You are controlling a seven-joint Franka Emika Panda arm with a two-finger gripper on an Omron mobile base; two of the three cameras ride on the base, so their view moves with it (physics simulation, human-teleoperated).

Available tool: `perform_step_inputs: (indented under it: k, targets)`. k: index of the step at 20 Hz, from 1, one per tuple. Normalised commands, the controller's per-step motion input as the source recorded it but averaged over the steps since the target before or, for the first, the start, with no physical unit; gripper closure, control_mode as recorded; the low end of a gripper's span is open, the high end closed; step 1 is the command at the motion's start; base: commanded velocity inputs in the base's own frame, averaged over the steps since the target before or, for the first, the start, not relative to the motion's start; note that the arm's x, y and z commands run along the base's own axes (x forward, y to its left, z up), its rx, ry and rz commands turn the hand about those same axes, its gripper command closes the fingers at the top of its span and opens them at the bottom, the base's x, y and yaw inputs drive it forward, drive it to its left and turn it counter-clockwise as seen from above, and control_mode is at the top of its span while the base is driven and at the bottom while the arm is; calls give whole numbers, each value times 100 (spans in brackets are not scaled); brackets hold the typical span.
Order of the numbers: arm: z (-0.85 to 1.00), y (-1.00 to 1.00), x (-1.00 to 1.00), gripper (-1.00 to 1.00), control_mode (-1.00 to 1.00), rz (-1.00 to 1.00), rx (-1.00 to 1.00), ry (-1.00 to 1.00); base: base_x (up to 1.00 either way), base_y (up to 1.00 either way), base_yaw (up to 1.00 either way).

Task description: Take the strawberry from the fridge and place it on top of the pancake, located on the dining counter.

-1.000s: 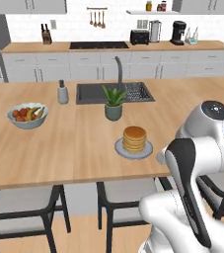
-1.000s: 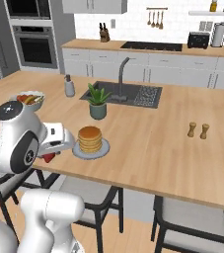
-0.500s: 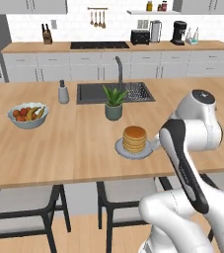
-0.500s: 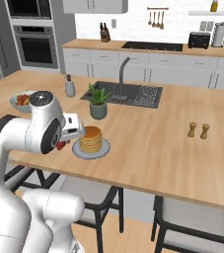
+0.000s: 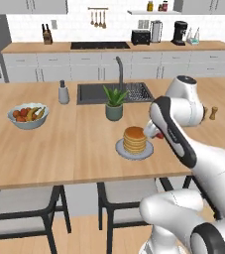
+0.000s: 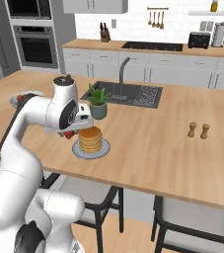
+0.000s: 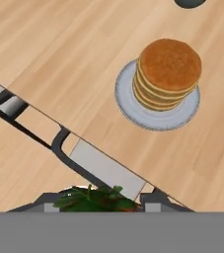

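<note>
The hand (image 6: 70,132) grips the strawberry (image 7: 96,200) beside the pancake (image 7: 167,73) (carry step); next it should centre above the stack, then release.

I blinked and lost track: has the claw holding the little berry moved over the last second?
Yes. The claw with the strawberry has swung toward the pancake on the dining counter, now right beside it.
</note>
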Motion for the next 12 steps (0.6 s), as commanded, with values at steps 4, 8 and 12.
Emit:
perform_step_inputs:
  k: [4, 8, 12]
  targets:
    - [-27, 0, 56, 100, -100, 0, -1, 12, 0, 0, 0]
    - [-21, 0, 56, 100, -100, 0, 0, 10, 0, 0, 0]
    - [-10, 0, 57, 100, -100, 0, 0, 5, 0, 0, 0]
